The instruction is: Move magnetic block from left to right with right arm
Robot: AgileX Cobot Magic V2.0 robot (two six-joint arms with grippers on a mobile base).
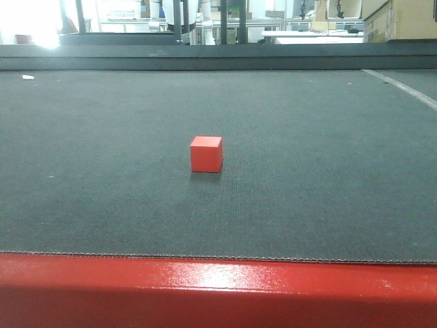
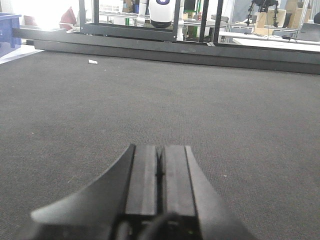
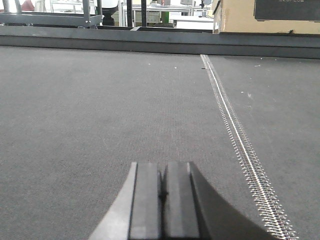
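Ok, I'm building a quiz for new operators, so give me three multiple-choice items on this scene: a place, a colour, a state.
1. Where is the small matte red cube? A) on the dark grey woven mat B) between gripper pads C) on a plate
2. What colour is the glossy front edge below the mat? A) blue B) red C) white
3. What state is the right gripper in? A) wide open B) shut on the cube C) shut on nothing
Answers: 1 A, the front view shows it on the mat; 2 B, it gleams red; 3 C, its jaws meet with nothing between.
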